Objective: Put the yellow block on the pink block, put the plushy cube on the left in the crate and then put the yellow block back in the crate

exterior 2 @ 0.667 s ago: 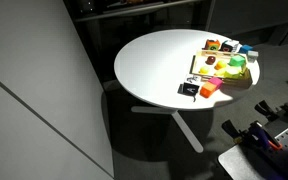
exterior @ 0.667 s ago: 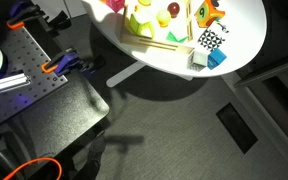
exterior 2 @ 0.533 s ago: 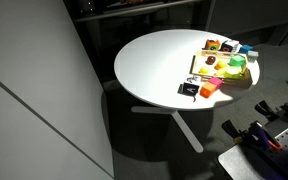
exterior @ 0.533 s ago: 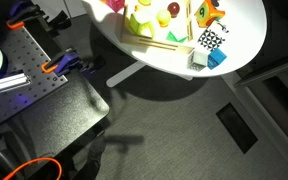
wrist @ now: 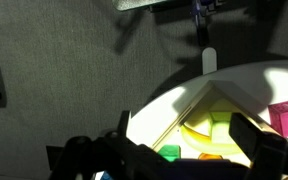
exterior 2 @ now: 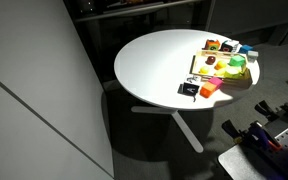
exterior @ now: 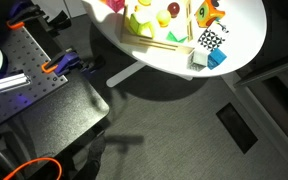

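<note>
The crate [exterior 2: 196,72] stands on the round white table [exterior 2: 154,65]; it also shows in an exterior view [exterior: 174,38]. The yellow block [exterior 2: 237,65] lies in it, with the pink block [exterior 2: 212,62] near it. The dark checked plushy cube [exterior 2: 189,90] sits on the table just outside the crate. In the wrist view my gripper [wrist: 184,150] is open and empty above the crate [wrist: 174,115], with the yellow block [wrist: 224,122] between its fingers' lines and the pink block [wrist: 287,118] at the right edge. The gripper is out of view in both exterior views.
A whiter fine-patterned cube [exterior: 210,40], a blue block [exterior: 216,58] and an orange-yellow toy [exterior: 209,12] lie beside the crate. A yellow curved piece [wrist: 196,130] and a green block [wrist: 169,153] lie in the crate. A perforated metal bench [exterior: 29,70] stands near the table.
</note>
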